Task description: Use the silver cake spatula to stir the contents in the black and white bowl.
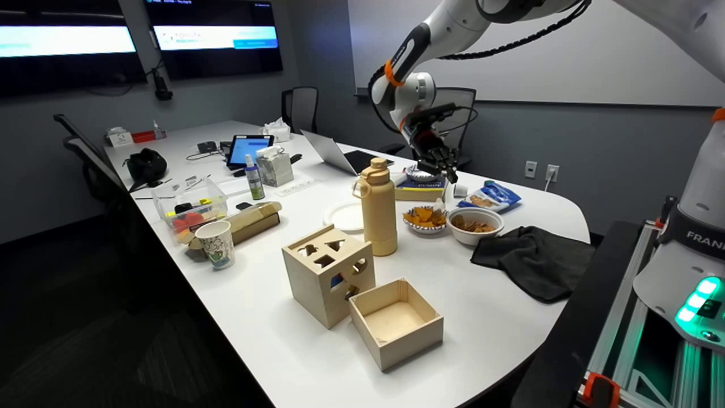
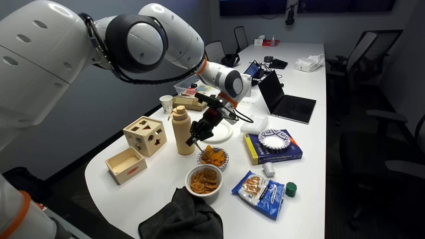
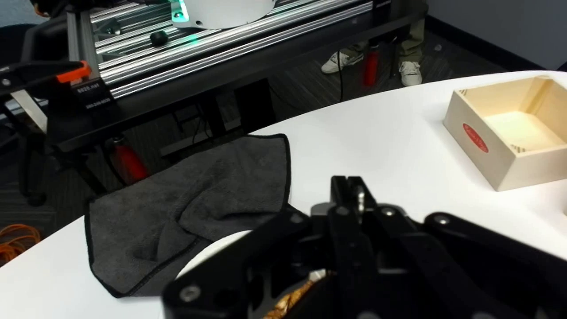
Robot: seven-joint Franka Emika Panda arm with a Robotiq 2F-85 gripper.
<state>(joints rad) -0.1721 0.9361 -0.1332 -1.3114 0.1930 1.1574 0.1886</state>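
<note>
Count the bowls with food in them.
2: the patterned bowl of orange chips near the tan water bottle, and the white bowl of pretzel crisps between those chips and the dark cloth. The arm may hide others.

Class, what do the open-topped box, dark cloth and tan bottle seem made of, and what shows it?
Open-topped box: probably matte wood; pale walls with striped corner marks in the wrist view.
Dark cloth: dull, soft-looking fabric, judging by its creases and darker edging; fibre unclear.
Tan bottle: perhaps coated metal or plastic, with a smooth, low-sheen, evenly coloured body.
</note>
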